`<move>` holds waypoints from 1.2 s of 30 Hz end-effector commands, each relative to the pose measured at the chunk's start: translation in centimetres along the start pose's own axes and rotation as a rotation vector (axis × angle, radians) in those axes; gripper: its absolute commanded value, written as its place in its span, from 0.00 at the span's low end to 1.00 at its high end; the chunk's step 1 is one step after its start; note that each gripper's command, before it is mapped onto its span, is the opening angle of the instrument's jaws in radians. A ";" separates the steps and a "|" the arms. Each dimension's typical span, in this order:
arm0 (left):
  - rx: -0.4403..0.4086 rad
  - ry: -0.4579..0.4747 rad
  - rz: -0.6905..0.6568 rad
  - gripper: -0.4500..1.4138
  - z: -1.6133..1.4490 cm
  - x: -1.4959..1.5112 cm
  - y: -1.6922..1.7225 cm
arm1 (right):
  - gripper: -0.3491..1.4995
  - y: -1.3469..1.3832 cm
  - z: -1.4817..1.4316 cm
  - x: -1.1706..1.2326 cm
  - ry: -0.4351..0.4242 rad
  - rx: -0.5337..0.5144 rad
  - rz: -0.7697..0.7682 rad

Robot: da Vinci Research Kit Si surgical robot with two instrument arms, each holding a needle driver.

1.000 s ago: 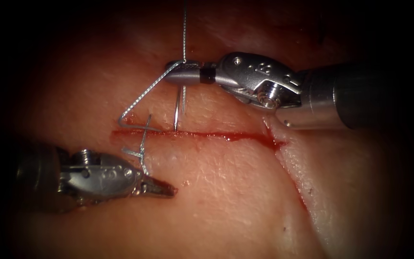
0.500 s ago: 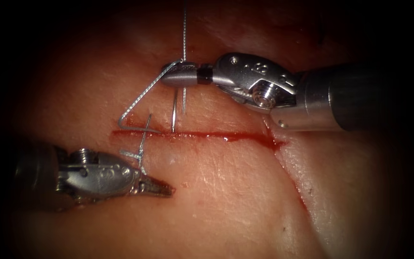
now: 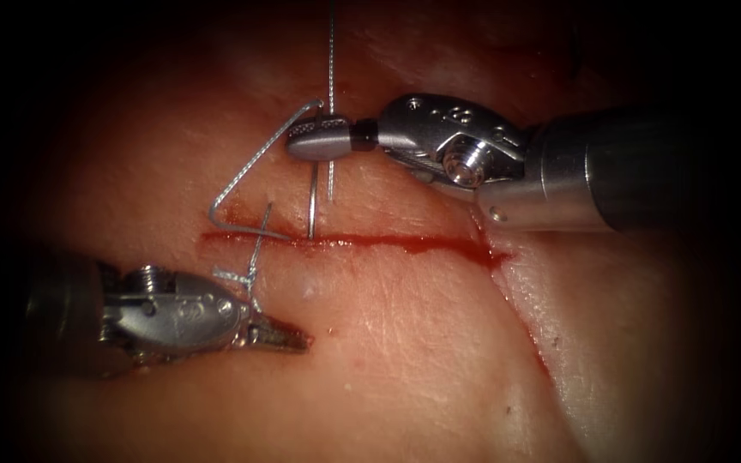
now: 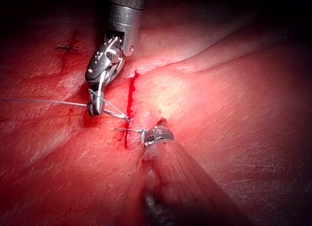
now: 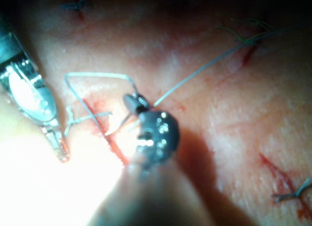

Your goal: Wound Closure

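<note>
The right arm's tool [image 3: 319, 137] had its jaws pressed together on the needle [image 3: 311, 201], gripping it near the upper end of its curve. The needle hung steeply down from the jaws, and its lower end met the cut [image 3: 405, 244] towards the cut's left end. Whether the tip was in the tissue [image 3: 405, 343] or only resting at the edge could not be told from this angle. In my judgement, the grip so far from the point gave the tool command of the whole curve at the wound margin.

The thread [image 3: 255, 163] ran down from above past the right jaws. It also formed an open bend from beside those jaws out to the left and back to the cut. It lay slack, which suggests it was under no pull.

The left arm's tool [image 3: 280, 336] lay below the cut with its jaws closed on nothing. A short knotted thread end [image 3: 255, 253] stood just beside its wrist, apparently unheld. The tool seemed parked clear of the needle.

Count: two tools, one needle, one cut lined with red fluid [image 3: 456, 249], one long thread and one short end. The right wrist view also showed older stitches [image 5: 246, 36], at least three.
</note>
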 end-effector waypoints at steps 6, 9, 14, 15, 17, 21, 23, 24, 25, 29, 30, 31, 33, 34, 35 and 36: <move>0.002 -0.002 0.001 0.00 0.08 -0.02 0.00 | 0.00 -0.04 0.10 -0.05 -0.009 0.025 0.053; 0.002 -0.002 0.001 0.00 0.08 -0.02 0.00 | 0.00 -0.06 0.10 -0.05 -0.013 0.032 0.070; 0.001 -0.002 0.002 0.00 0.07 -0.03 0.00 | 0.00 -0.10 0.08 -0.07 -0.022 0.051 0.104; 0.004 -0.001 0.002 0.00 0.06 -0.03 0.00 | 0.00 -0.13 0.07 -0.08 -0.028 0.068 0.115; 0.003 -0.001 0.002 0.00 0.06 -0.03 -0.01 | 0.00 -0.17 0.07 -0.10 -0.036 0.083 0.131; 0.003 -0.001 0.002 0.00 0.06 -0.03 -0.01 | 0.00 -0.28 0.10 -0.19 -0.051 0.111 0.160; 0.003 -0.001 0.002 0.00 0.06 -0.03 -0.01 | 0.00 -0.34 0.12 -0.24 -0.055 0.121 0.174; 0.003 -0.001 0.002 0.00 0.06 -0.03 -0.01 | 0.00 -0.38 0.14 -0.27 -0.056 0.127 0.177; 0.002 -0.001 0.003 0.00 0.05 -0.03 -0.01 | 0.00 -0.41 0.15 -0.29 -0.059 0.130 0.182; 0.007 -0.004 0.003 0.00 0.04 -0.03 -0.01 | 0.00 -0.55 0.18 -0.38 -0.062 0.141 0.201; 0.007 -0.004 0.003 0.00 0.04 -0.03 -0.01 | 0.00 -0.59 0.18 -0.40 -0.060 0.135 0.212; 0.007 -0.004 0.003 0.00 0.04 -0.03 -0.01 | 0.00 -0.63 0.18 -0.42 -0.059 0.133 0.211; 0.007 -0.004 0.003 0.00 0.03 -0.04 -0.01 | 0.00 -0.75 0.15 -0.46 -0.065 0.139 0.233; 0.007 -0.004 0.003 0.00 0.03 -0.03 -0.01 | 0.00 -0.78 0.14 -0.47 -0.067 0.143 0.232; 0.007 -0.004 0.003 0.00 0.03 -0.03 -0.01 | 0.00 -0.80 0.13 -0.48 -0.069 0.145 0.232; 0.007 -0.004 0.003 0.00 0.03 -0.03 -0.01 | 0.00 -0.82 0.12 -0.49 -0.070 0.148 0.231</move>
